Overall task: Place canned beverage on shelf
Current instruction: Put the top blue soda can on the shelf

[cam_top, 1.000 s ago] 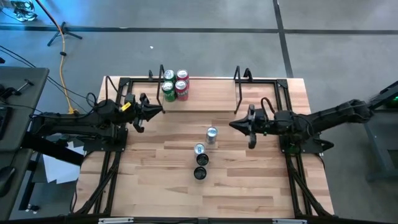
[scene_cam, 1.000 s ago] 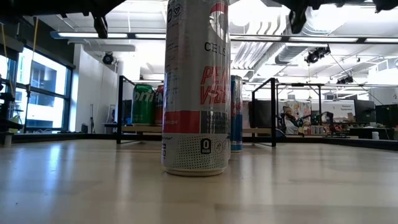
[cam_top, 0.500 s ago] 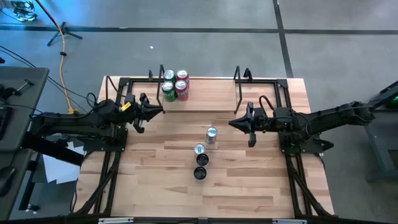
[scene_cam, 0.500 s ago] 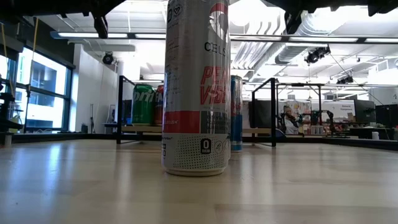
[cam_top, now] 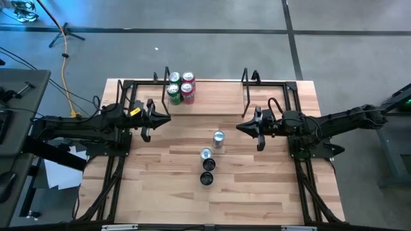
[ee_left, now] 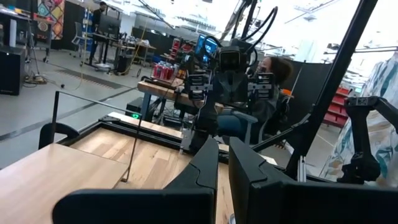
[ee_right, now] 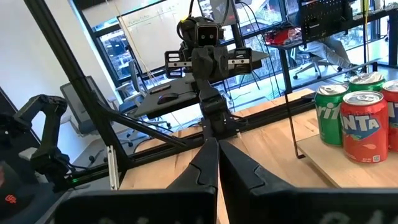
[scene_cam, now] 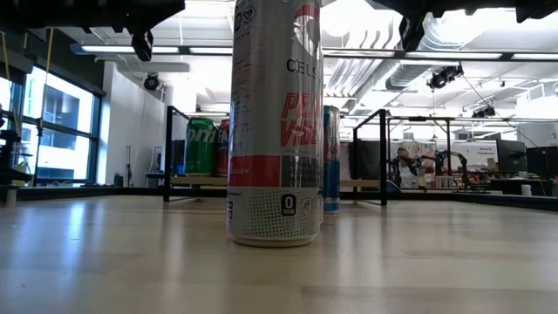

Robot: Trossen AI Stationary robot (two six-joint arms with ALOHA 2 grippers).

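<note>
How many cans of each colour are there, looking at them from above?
Green cans on the shelf: 2
Red cans on the shelf: 2
Silver-topped cans on the tabletop: 2
Black-topped cans on the tabletop: 2
Total: 8 cans

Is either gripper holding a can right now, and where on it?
No. The left gripper and right gripper are shut on nothing, above the table.

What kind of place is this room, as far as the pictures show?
Probably a robotics lab or workshop: two arms mounted at a wooden table, exposed ceiling ducts, and cluttered workbenches behind.
</note>
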